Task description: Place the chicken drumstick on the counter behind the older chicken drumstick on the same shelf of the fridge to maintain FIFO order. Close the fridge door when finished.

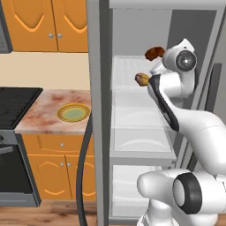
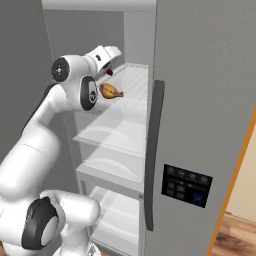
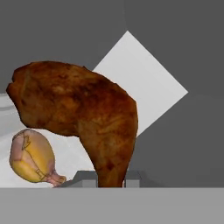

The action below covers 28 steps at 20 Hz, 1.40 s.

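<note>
Now my tool (image 3: 110, 178) is clamped on the chicken drumstick (image 3: 83, 113), holding it inside the open fridge (image 1: 103, 110) above the shelf (image 1: 128, 75), near the older chicken drumstick (image 1: 142, 79) lying on that shelf.

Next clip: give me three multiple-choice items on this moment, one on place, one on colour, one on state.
1. Where is the older chicken drumstick?
A. on the fridge shelf
B. on the counter
C. in a drawer

2. What colour is the chicken drumstick in the gripper?
A. golden-tan
B. dark reddish-brown
C. white

3. How is the fridge door?
A. shut
B. open
C. removed

Answers: 1 A, it lies on the pale shelf; 2 B, the hand view shows it dark brown between the fingertips; 3 B, the shelves stand exposed.
</note>
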### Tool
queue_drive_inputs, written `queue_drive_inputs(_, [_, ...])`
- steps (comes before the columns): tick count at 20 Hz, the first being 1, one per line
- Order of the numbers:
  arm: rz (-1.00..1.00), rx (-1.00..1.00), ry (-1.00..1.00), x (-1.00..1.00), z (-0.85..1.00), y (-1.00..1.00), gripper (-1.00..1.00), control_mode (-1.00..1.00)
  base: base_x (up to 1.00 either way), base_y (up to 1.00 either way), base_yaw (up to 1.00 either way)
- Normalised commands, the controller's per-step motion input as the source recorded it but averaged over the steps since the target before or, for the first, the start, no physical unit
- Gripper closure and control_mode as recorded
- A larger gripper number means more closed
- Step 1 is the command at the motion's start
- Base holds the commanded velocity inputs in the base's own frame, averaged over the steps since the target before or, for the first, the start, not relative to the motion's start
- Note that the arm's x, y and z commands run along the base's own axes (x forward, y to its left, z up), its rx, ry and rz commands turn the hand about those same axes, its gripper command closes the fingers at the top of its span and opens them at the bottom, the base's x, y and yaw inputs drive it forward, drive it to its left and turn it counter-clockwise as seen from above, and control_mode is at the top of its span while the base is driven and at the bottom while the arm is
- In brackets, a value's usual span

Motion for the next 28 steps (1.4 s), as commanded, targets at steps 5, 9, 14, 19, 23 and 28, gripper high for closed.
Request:
queue_drive_inputs(5, [-0.03, 0.00, 0.04, 0.44, -0.01, -0.28, 1.00, -1.00, 0.00, 0.00, 0.00])
queue_drive_inputs(9, [0.00, 0.00, 0.00, 0.22, -0.18, -0.14, 1.00, -1.00, 0.00, 0.00, 0.00])
queue_drive_inputs(14, [0.00, 0.00, 0.00, 0.19, -0.28, -0.04, 1.00, -1.00, 0.00, 0.00, 0.00])
queue_drive_inputs(19, [0.00, 0.00, 0.01, 0.31, -0.09, -0.09, 1.00, -1.00, 0.00, 0.00, 0.00])
queue_drive_inputs(23, [0.00, 0.00, 0.10, 0.45, -0.06, -0.23, 1.00, -1.00, 0.00, 0.00, 0.00])
queue_drive_inputs(28, [0.00, 0.00, 0.09, 0.47, -0.15, -0.19, 1.00, -1.00, 0.00, 0.00, 0.00])
